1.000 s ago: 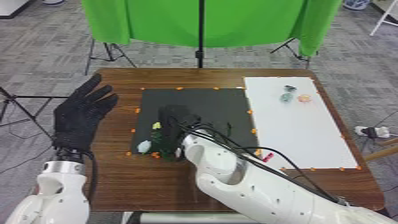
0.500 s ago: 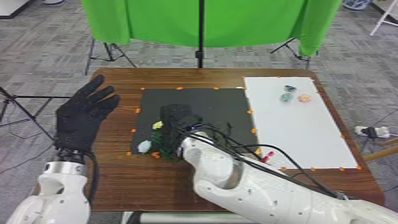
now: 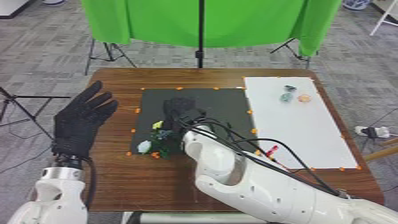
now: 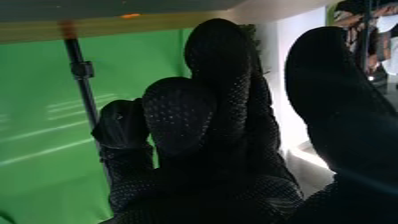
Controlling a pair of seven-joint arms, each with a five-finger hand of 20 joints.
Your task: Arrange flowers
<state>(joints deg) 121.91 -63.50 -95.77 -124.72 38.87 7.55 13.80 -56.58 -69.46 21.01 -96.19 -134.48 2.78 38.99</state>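
Fingers straight and slightly spread, the left hand (image 3: 76, 125) is well apart from the flowers (image 3: 144, 147) in the head view; these lie on the black mat (image 3: 226, 102), near the right hand (image 3: 179, 106). Right wrist view: relaxed fingers (image 4: 180, 115), thumb (image 4: 322, 70) apart from them.

Gap left of black mat (image 3: 222, 100), flowers (image 3: 144, 147) and right arm (image 3: 244, 187) obstructing near side

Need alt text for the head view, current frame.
Robot's gloved right hand over a black mat, near a white flower and a yellow one by the mat's near-left corner. Left hand open at the wooden table's left edge; small green and pinkish pieces on a white sheet at right.
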